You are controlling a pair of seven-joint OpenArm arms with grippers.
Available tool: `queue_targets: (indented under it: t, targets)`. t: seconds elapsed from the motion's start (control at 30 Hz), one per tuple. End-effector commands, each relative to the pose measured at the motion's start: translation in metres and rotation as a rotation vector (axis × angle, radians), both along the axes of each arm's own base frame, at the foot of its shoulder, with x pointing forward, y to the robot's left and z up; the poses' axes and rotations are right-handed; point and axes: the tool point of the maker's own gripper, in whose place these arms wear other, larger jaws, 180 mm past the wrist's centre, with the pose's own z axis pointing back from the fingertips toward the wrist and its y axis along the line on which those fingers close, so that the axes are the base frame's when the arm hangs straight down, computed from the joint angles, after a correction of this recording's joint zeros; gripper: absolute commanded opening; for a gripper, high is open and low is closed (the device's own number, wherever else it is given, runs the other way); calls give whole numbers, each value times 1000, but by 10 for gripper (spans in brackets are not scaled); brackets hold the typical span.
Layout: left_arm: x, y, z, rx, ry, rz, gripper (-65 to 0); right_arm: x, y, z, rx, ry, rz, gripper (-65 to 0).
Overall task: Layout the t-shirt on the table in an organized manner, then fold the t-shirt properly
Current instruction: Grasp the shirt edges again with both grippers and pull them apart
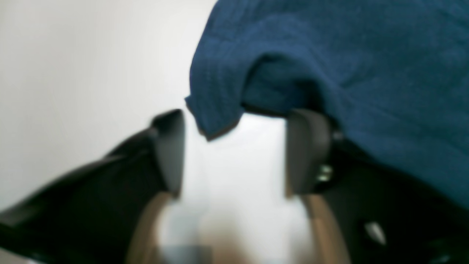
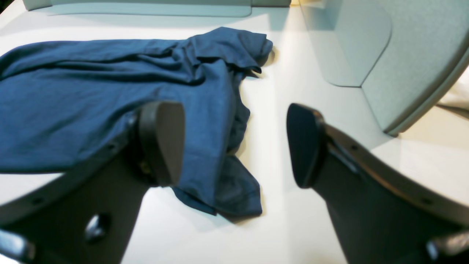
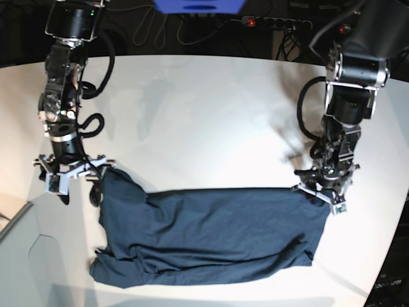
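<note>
Cloth fills the near half of the table (image 3: 211,102) in the base view: the t-shirt (image 3: 211,240) lies spread with its long axis running side to side, parallel to the table's near edge. Its bunched, rumpled end, with folds and a sleeve-like flap, points toward the right-arm side; its squarer end points toward the left-arm side. The near edge of the shirt is creased and doubled over, while the far edge is a fairly straight line.

At the shirt's far corner on the left-arm side, the left gripper (image 3: 323,194) points down at a tilt from a bent, near-vertical arm and meets the fabric. In the left wrist view its fingers (image 1: 306,146) are spread apart with bare table between them; a lifted lip of the shirt (image 1: 329,55) drapes over one finger and curls down toward the gap, but nothing is pinched.

At the opposite far corner, the right gripper (image 3: 71,179) slants forward, more level than down, from an upright arm, just beside the shirt's crumpled shoulder. The right wrist view shows its fingers (image 2: 163,141) parted wide and empty, one over the shirt (image 2: 73,106) and the other over bare table (image 2: 278,91).

Beyond the shirt, the table is white up to its curved far edge.
</note>
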Motion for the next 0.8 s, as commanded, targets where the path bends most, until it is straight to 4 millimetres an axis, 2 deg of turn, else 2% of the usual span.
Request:
queue_targets:
  t: [0.0, 0.1, 0.13, 0.2, 0.3, 0.4, 0.47, 0.53, 0.63, 0.77]
  targets:
    - [19, 6, 22, 18, -62, 2, -412, 4, -2, 15, -3, -55, 5, -242]
    - [20, 8, 24, 21, -64, 10, -638, 3, -2, 14, -3, -52, 5, -242]
    - [20, 8, 24, 21, -64, 12, -650, 3, -2, 14, -3, -52, 5, -242]
    - [22, 8, 27, 22, -71, 10, -631, 3, -2, 13, -2, -50, 5, -242]
    - [24, 7, 30, 18, -81, 11, -650, 3, -2, 13, -2, -49, 4, -242]
    - [37, 0, 53, 14, -150, -11, -650, 4, -2, 1, 12, -20, 1, -241]
    - [33, -11, 61, 0, -170, -37, -650, 9, -3, -5, 19, -6, -1, -240]
    - [31, -17, 79, -24, -206, -46, -650, 9, -4, -16, 27, 21, -3, -239]
    - [17, -12, 104, -75, -244, -16, -650, 14, -4, -24, 39, 41, -5, -238]
    - [-5, -6, 127, -99, -268, 1, -650, 20, -3, -43, 63, 90, -8, -238]
